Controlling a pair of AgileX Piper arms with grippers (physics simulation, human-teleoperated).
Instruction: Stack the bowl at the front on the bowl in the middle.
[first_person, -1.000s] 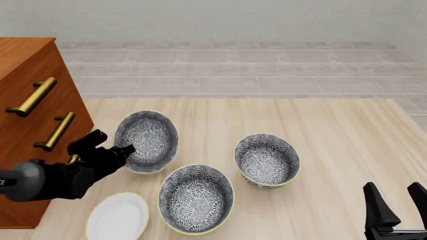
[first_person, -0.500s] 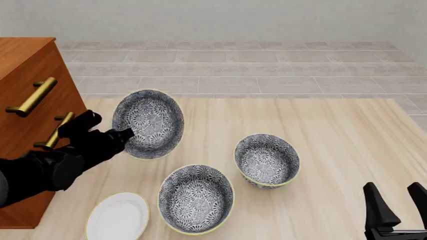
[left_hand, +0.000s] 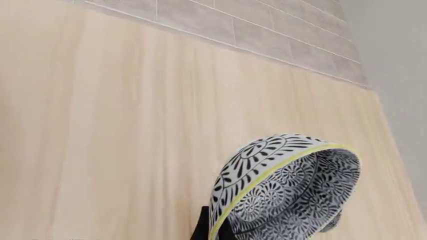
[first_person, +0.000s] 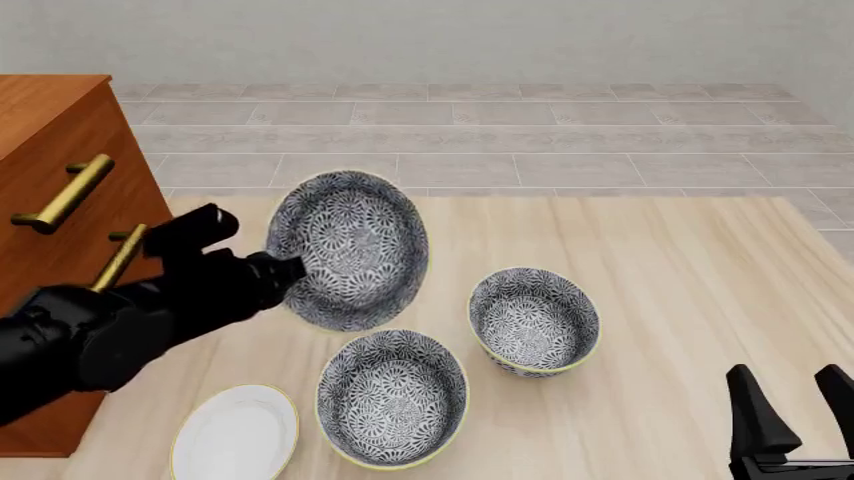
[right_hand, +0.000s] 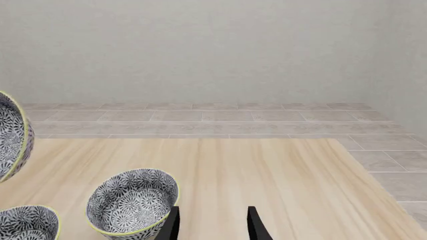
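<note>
While no writing shows, the left claw (first_person: 283, 270) pinches a tilted bowl (first_person: 350, 250); right claw (first_person: 793, 420) spread.

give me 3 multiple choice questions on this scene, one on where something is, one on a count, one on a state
1. Where does the white plate lie?
A. at the table's near left corner
B. inside a bowl
C. by the far right edge

2. How many patterned bowls show in the front view?
A. two
B. three
C. four

3. What state is the bowl in the left pincer in?
A. flat on the table
B. upside down on the plate
C. lifted and tilted

Answers:
1. A: it lies near the front edge, beside the wooden cabinet.
2. B: the held bowl, the front bowl and the right bowl.
3. C: it is gripped at its rim, its opening tipped towards the camera.
</note>
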